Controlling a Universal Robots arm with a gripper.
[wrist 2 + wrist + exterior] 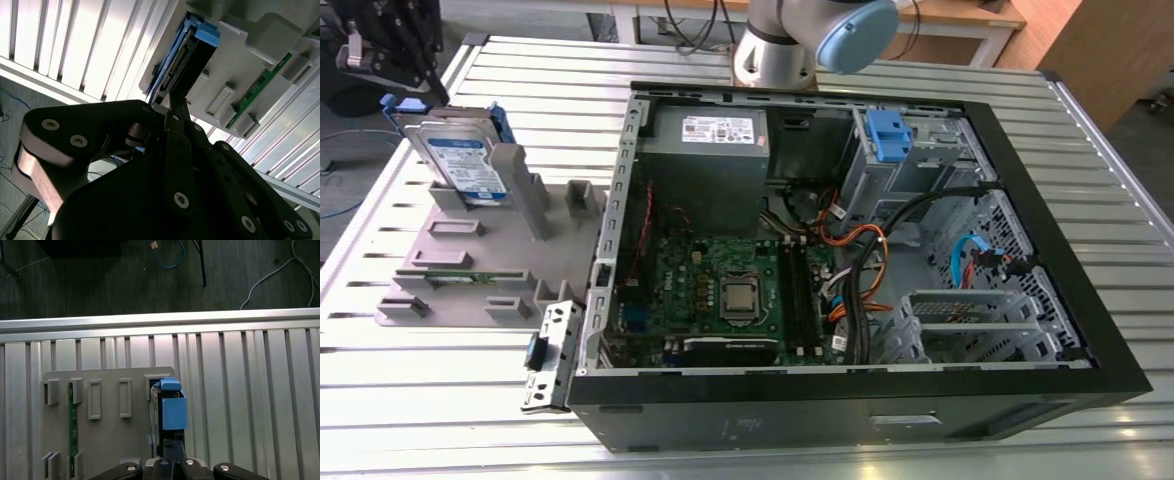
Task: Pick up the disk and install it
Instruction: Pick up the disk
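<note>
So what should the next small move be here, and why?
Probably ease the gripper down over the disk: it stands upright in the grey holder, and the gripper hangs close by its top edge.

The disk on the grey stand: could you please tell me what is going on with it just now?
The robot arm's gripper hangs right at the top edge of the disk, which stands upright in a slot of the grey stand, on the exterior view's left of the open computer case. The gripper does not have hold of it. The disk is not yet lifted out or installed in the case.
</note>
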